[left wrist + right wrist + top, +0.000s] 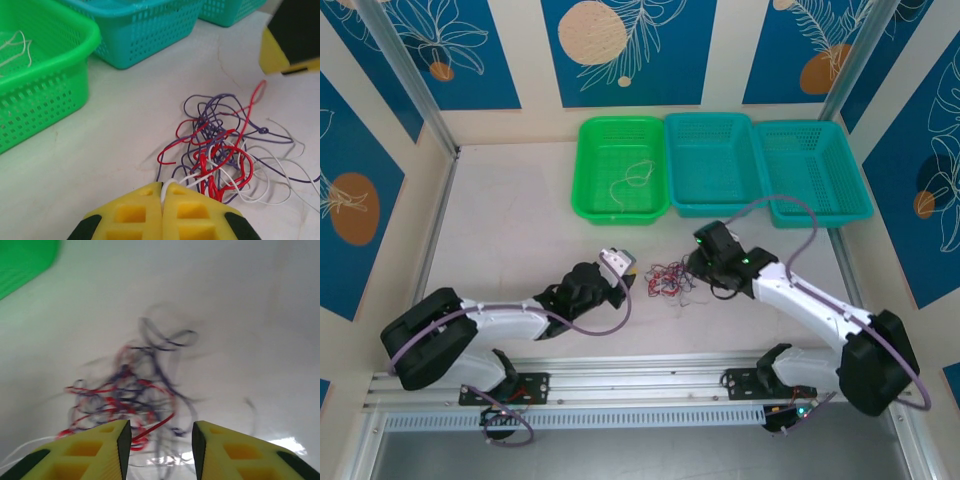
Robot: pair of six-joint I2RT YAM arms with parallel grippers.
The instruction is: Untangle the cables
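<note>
— Where is the tangle?

— I see the cables on the worktop at the centre of the overhead frame, between my two hands and below the row of baskets. Red, purple and white strands loop through one another.

— Your left hand?

— My left hand sits at the bottom edge of its wrist view. Its fingers are pressed together, pinching a white wire that runs from the seam up into the red loops.

— And the right?

— My right hand is spread. Its yellow fingers are at the bottom of its wrist view and the tangle lies just beyond the gap. That picture is blurred, so I cannot tell whether any strand touches a finger.

— The baskets?

— The green basket is upper centre-left in the overhead frame, with one pale wire lying in it. The middle teal basket and the right teal basket stand side by side to its right.
</note>
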